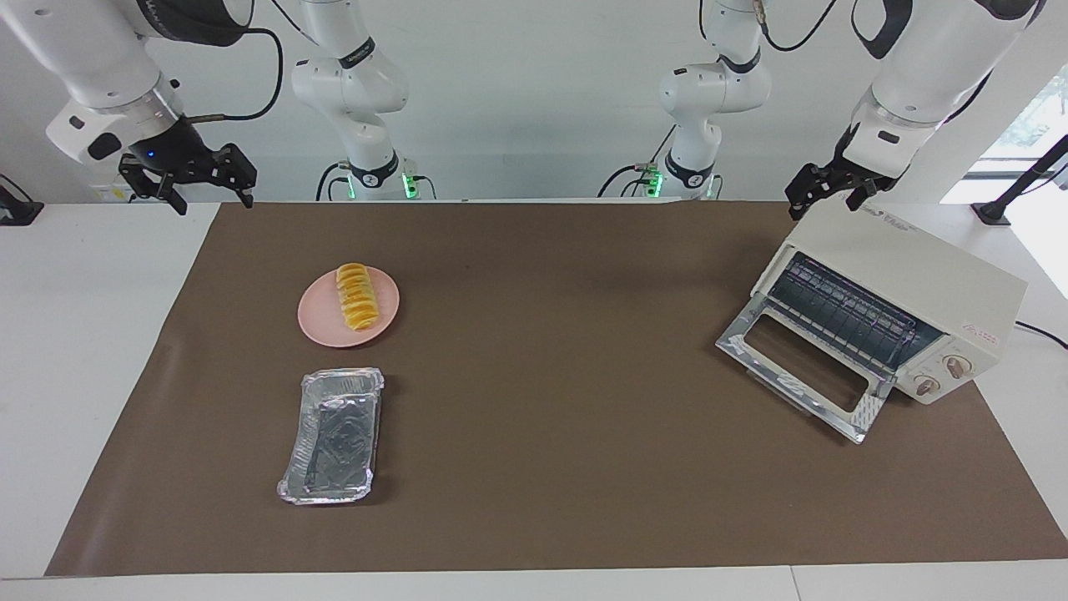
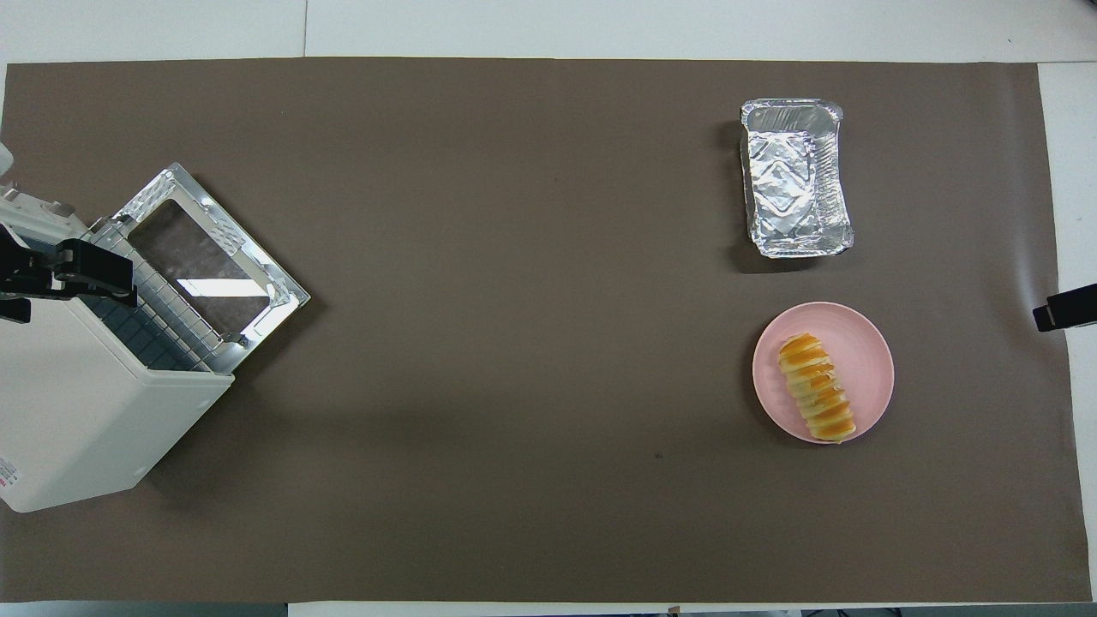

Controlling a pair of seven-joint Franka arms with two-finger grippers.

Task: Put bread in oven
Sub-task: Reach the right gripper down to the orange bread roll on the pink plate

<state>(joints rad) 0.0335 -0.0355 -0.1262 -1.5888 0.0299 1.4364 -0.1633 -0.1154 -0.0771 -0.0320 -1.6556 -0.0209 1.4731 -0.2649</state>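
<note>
The surface (image 1: 534, 517), covered by a broad brown mat with white margins showing at both ends, is carrying everything, and a plain white wall is rising at the robots' end of the room.

The oven (image 1: 934, 284) is sitting at the left arm's end, turned at an angle, its glass door (image 1: 805, 367) lying dropped open toward the middle of the mat and its wire rack showing inside.

The foil tray (image 1: 334, 434) is lying empty at the right arm's end, and the pink plate (image 1: 321, 325) is sitting just beside it, nearer to the robots. The bread (image 1: 357, 295) is resting on that plate, well apart from the oven.

The left end effector (image 1: 830, 190) is hanging over the oven's top corner with its fingers spread wide and nothing between them. The right end effector (image 1: 190, 177) is hovering over the white margin at its own end, likewise spread wide and carrying nothing.

By my reading, the task is only starting: nothing is being grasped and the bread is untouched. The next move is likely calling for the right arm, being closer, to come down over the plate and close across the loaf's narrow width. Since the oven is standing well apart from the plate, a handover or a long carry is probably needed before the loaf is slid onto the rack through the open door.
</note>
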